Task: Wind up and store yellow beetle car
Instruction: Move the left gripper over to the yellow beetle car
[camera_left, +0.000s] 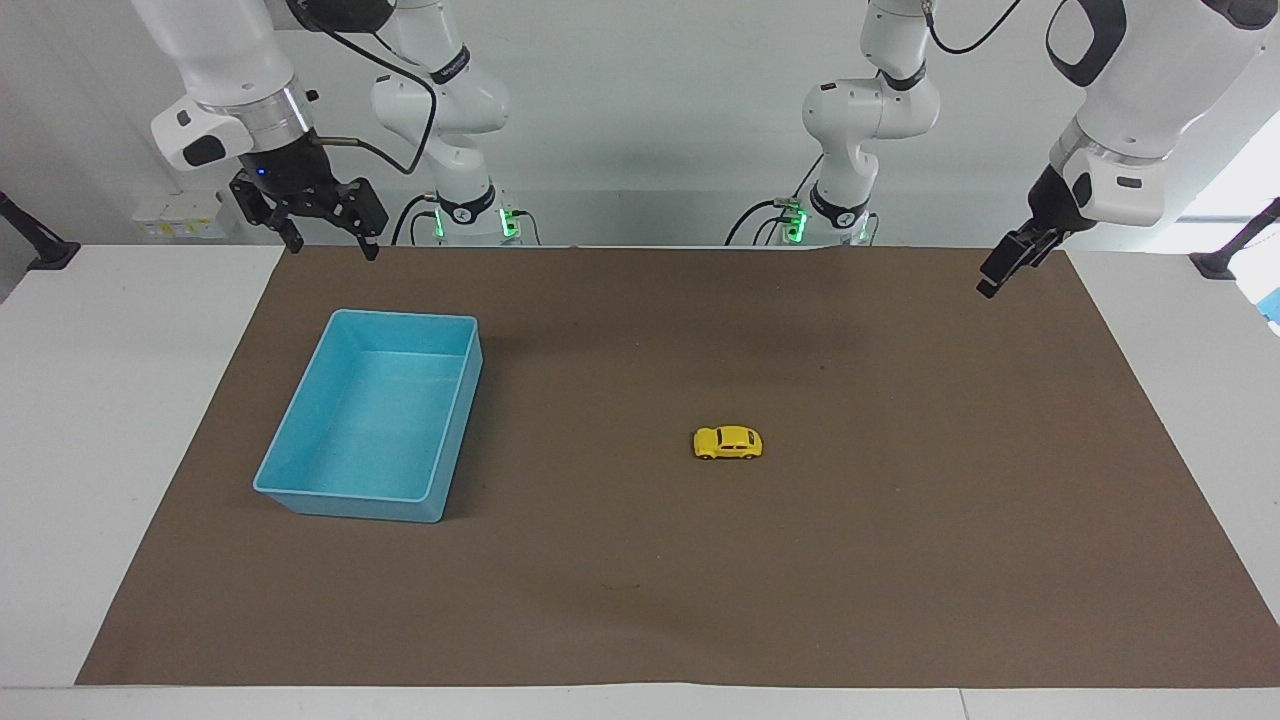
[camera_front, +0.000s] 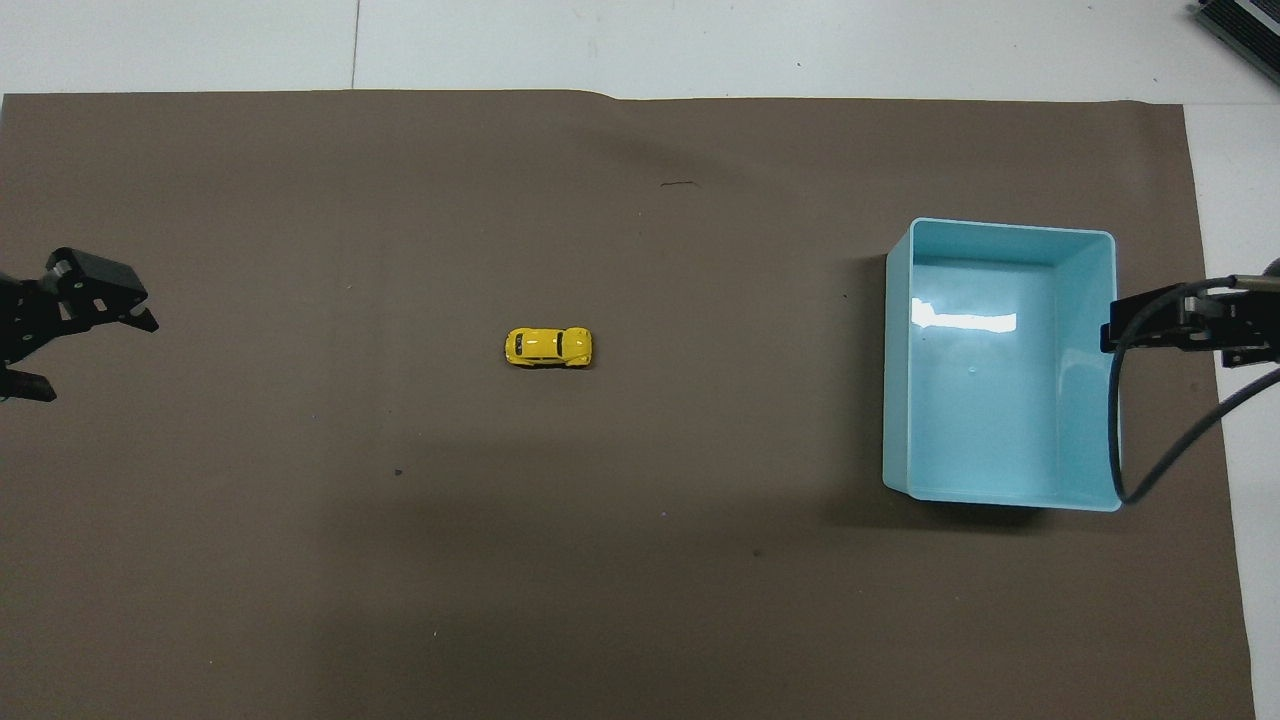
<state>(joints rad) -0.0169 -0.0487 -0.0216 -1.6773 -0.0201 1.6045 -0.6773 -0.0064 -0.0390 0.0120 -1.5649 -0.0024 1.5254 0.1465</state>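
While the right gripper (camera_left: 325, 237) waits open-fingered over the mat's edge by the bin (camera_left: 300, 494), the car (camera_left: 728, 442) sits mid-mat, long axis running arm to arm, nearer the open, empty left gripper (camera_left: 1003, 270).

Both claws (camera_left: 322, 243) (camera_left: 992, 280) open, raised
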